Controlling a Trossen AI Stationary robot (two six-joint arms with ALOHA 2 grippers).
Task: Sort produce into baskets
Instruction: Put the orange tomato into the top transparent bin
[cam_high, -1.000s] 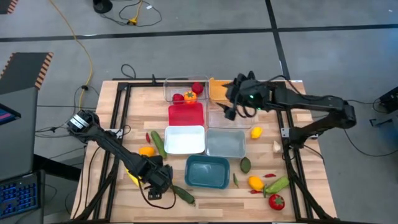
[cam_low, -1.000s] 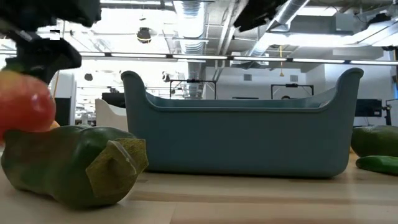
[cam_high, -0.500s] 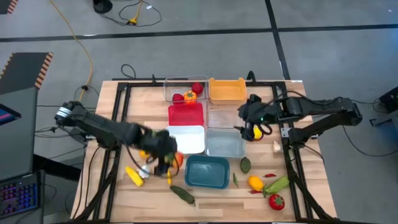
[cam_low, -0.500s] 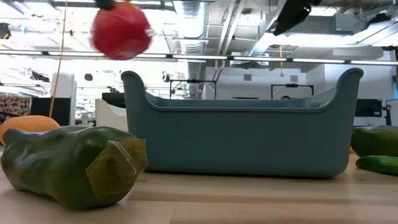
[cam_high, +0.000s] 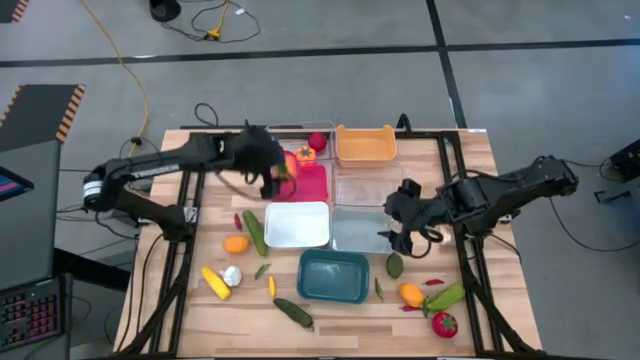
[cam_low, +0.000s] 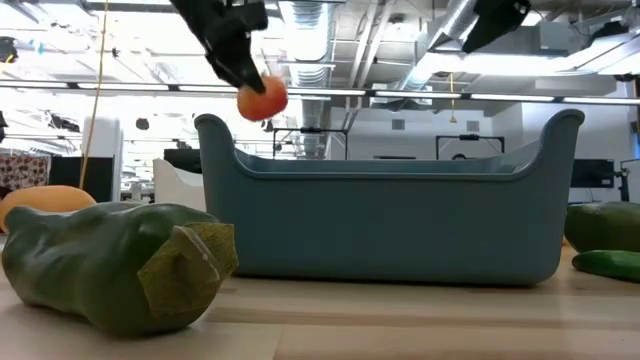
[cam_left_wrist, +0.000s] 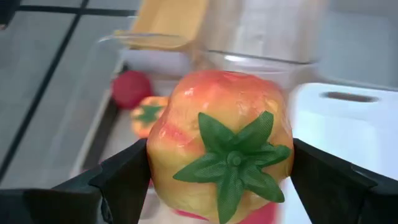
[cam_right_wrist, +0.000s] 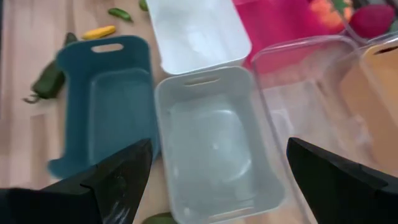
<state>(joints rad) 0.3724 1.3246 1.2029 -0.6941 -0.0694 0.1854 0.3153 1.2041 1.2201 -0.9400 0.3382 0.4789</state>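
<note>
My left gripper is shut on an orange-red tomato with a green calyx, held above the red tray; the tomato also shows high in the low view. The far clear tray holds a red tomato and a small orange one. My right gripper is open and empty above the right end of the grey-blue tray. The teal tray, the white tray and the orange tray stand around them. My left gripper pinches the tomato's two opposite sides between its two fingers, calyx toward the wrist camera. The fingers come down at it from above, on a slant. The tomato hangs lifted clear, above the trays.
Loose on the near left lie an orange fruit, a cucumber, corn, garlic and a dark green vegetable. On the near right lie an orange fruit, a cucumber, a tomato and garlic.
My left gripper has lifted the tomato from the table's near left and carried it up and toward the far edge, to above the red tray. My right gripper has gone from the orange tray toward the near edge, to above the grey-blue tray.
</note>
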